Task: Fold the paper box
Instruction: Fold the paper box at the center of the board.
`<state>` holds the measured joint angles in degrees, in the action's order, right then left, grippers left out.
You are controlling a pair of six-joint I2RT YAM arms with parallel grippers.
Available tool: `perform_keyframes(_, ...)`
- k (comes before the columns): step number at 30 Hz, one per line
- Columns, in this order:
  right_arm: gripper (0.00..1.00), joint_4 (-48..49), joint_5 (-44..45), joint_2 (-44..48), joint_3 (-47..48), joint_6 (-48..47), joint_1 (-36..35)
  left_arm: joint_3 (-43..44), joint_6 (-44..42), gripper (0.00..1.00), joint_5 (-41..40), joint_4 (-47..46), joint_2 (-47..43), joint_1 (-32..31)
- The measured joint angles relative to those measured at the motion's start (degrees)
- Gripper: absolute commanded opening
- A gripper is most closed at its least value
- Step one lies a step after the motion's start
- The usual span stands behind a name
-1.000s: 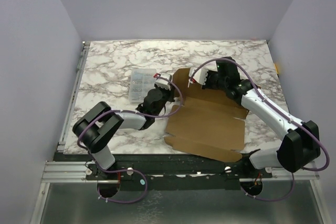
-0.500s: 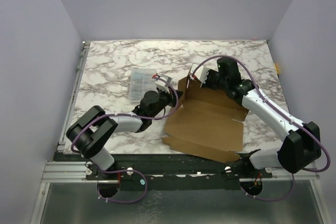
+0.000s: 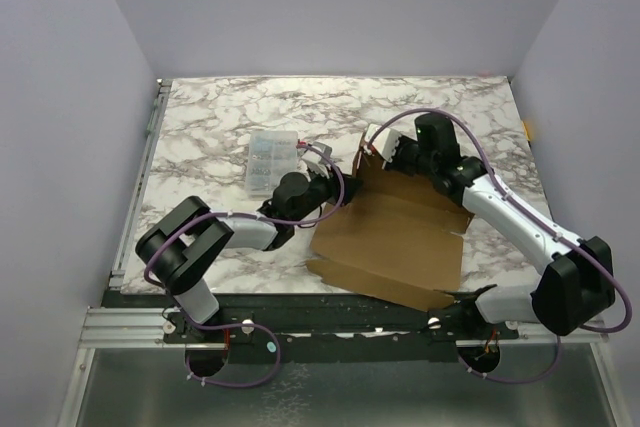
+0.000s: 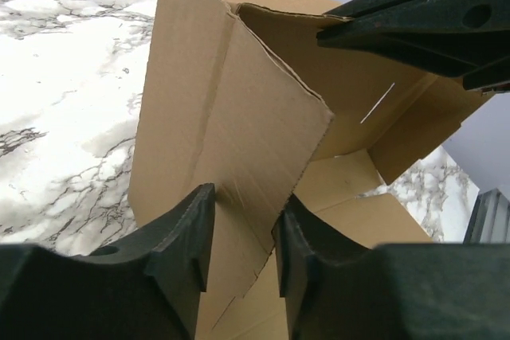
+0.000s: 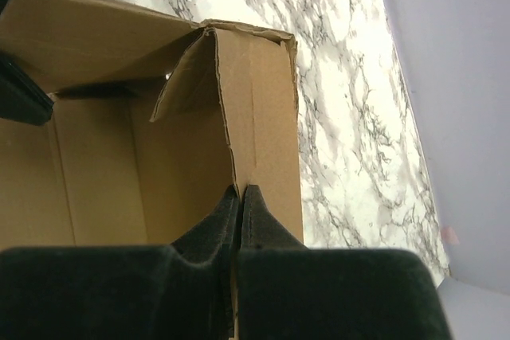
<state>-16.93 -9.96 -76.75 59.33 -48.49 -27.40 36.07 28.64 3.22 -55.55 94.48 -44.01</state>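
Brown corrugated cardboard, die-cut with creases and rough slit edges: the paper box [image 3: 390, 242] lies part-folded on the near right portion of the table [image 3: 220, 117]. Its broad base panel is flat and reaches the near edge; its far panels are raised. The table surface is a smooth white marble pattern with grey veining.

Right gripper [image 5: 241, 197]: the black fingers are pressed together, pinching the thin top edge of an upright side wall at a far corner of the box. A small tab folds inward beside that wall, and its cut edge is ragged along the fluting.

Left gripper [image 4: 243, 228]: the fingers are parted, with a clear gap between the pads. A raised left-hand panel shows through the gap. Whether either pad touches the cardboard cannot be told. The panel stands tilted, with a sharp crease down it and a wavy free edge.

Clear plastic compartment case [image 3: 272, 160]: rectangular and divided into small cells. It lies flat on the table to the left of the box, apart from the cardboard.
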Motion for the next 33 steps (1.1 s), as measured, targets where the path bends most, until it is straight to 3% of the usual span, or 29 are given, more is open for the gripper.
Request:
perform_keyframes(5,0.01,0.5,0.0,0.5,-0.7,0.0,-0.2,0.0,0.1,0.43,1.4,0.4,-0.1,1.0)
perform_keyframes(9,0.0,0.8,0.0,0.5,-0.8,0.0,-0.2,0.0,0.5,0.53,4.8,0.9,-0.2,3.6)
perform_keyframes(12,0.01,0.8,0.0,0.4,-0.8,0.1,-0.3,0.0,1.2,0.64,9.9,1.3,-0.2,5.6)
perform_keyframes(19,0.01,1.1,0.0,0.0,-0.8,0.3,-0.4,0.3,6.9,0.72,23.5,-2.2,1.4,12.5)
perform_keyframes(27,0.01,1.5,0.0,-0.2,-0.8,0.5,-0.4,2.1,14.4,0.75,36.9,-9.4,5.1,18.1)
perform_keyframes(33,0.01,1.6,0.0,-0.2,-0.8,0.5,-0.4,1.5,14.3,0.78,39.2,-10.3,2.1,26.2)
